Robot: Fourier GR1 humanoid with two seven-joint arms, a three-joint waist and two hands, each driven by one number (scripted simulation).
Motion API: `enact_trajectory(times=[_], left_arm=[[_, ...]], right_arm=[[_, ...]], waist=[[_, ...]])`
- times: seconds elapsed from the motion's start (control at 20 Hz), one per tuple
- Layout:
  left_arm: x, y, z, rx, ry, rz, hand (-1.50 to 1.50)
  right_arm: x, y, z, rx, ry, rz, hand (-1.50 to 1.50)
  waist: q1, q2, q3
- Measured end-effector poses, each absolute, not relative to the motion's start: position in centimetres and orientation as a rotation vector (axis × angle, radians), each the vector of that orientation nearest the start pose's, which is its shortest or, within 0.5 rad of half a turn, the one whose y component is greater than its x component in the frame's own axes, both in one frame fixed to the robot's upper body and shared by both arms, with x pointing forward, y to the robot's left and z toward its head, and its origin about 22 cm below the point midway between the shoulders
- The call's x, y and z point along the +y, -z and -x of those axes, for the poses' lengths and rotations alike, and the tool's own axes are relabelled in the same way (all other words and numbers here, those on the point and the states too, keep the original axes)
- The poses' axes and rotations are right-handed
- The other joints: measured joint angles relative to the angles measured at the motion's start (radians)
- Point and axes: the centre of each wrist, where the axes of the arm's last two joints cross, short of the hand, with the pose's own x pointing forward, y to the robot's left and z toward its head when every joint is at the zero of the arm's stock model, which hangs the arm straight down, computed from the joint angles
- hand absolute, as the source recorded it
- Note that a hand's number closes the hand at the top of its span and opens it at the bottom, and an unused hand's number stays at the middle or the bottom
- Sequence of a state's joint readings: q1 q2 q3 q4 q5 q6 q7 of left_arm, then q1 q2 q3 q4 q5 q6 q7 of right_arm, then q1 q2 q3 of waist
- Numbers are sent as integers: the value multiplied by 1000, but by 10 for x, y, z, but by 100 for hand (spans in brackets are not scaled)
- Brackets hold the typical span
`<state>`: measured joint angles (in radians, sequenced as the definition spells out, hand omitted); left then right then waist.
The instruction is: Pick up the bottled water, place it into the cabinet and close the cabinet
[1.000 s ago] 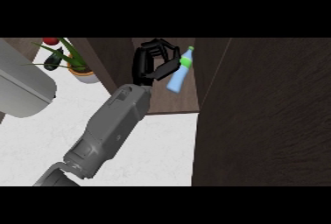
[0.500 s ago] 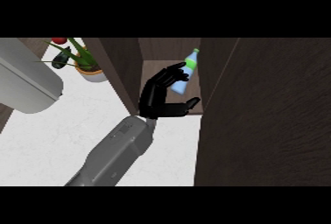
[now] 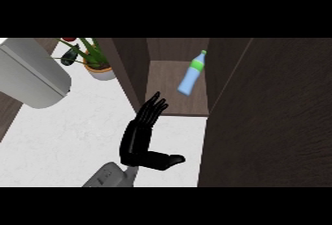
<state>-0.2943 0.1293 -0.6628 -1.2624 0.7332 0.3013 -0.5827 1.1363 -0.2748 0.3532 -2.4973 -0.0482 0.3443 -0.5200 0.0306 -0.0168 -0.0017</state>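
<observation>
The bottled water (image 3: 191, 75), clear blue with a green label and cap, lies tilted on the wooden shelf inside the open cabinet (image 3: 175, 103), free of any hand. My left hand (image 3: 142, 138) hovers over the white counter just in front of the shelf's edge, below and left of the bottle. Its fingers are straight and point toward the cabinet, its thumb sticks out to the right, and it holds nothing. The right hand does not show.
The dark cabinet door (image 3: 272, 118) stands open and fills the right side. The cabinet's left wall (image 3: 130, 70) rises beside the hand. A potted plant (image 3: 94, 61) and a grey appliance (image 3: 29, 74) sit at the back left on the white counter (image 3: 65, 140).
The hand let go of the bottle, which now rests on the shelf. It has drawn back out of the cabinet toward me, fingers straightened.
</observation>
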Motion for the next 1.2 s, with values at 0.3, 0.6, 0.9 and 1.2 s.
enact_trajectory(times=[0.3,0.6,0.9,1.2], left_arm=[[157,36,-205,-1747,-163,495,-150],[201,36,-173,-1774,-142,491,-150],[252,27,-144,-1809,-125,458,-150],[293,15,-125,-1832,-111,462,-150]], right_arm=[[-234,-107,-14,-1821,-313,-490,150],[-234,-111,-25,-1769,-538,-666,150],[-222,-114,-34,-1744,-617,-762,150],[-206,-117,-42,-1734,-631,-778,150]], waist=[[14,2,-1],[22,-2,-4],[30,1,-7],[39,13,-8]])
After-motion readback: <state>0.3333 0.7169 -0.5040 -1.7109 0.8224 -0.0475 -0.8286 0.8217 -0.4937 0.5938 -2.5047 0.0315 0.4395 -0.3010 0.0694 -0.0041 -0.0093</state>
